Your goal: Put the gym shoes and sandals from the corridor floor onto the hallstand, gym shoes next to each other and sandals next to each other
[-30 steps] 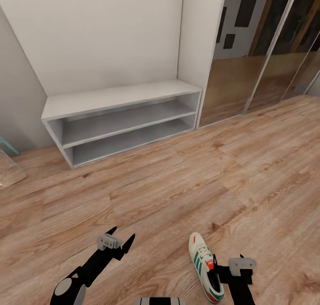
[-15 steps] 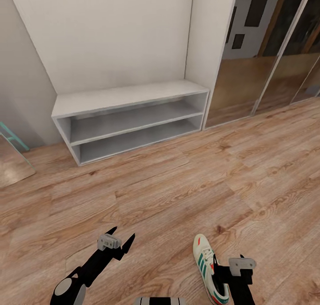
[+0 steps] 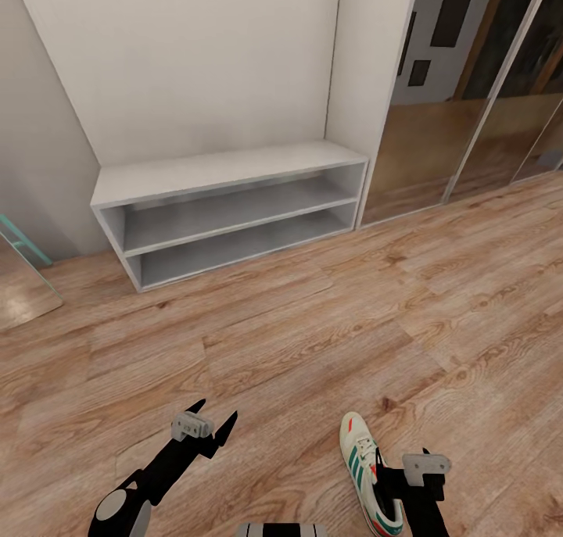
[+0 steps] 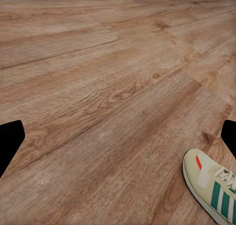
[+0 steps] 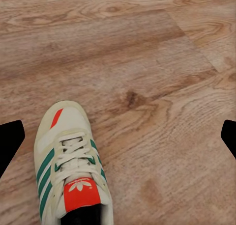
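Note:
One cream-white gym shoe (image 3: 366,468) with green stripes and a red tongue label lies on the wood-plank corridor floor (image 3: 297,341), toe pointing away from me. Its toe half appears in the left wrist view (image 4: 211,183) and its laces and tongue in the right wrist view (image 5: 71,161). My right gripper (image 3: 401,452) hangs open just right of the shoe's heel end, its fingers (image 5: 10,141) spread wide above it. My left gripper (image 3: 215,412) is open over bare floor to the shoe's left. The pale-grey hallstand (image 3: 227,173) stands against the wall ahead, its top and both shelves bare. The other gym shoe and the sandals are out of view.
Mirrored sliding doors (image 3: 461,107) run along the far right, next to a white upright panel (image 3: 367,76). A teal-framed glass object (image 3: 22,267) sits at the left edge. Open floor lies between me and the hallstand.
The whole view shifted slightly a second ago, so the camera moved. Since half a second ago nothing has changed. Both arms hold the same pose.

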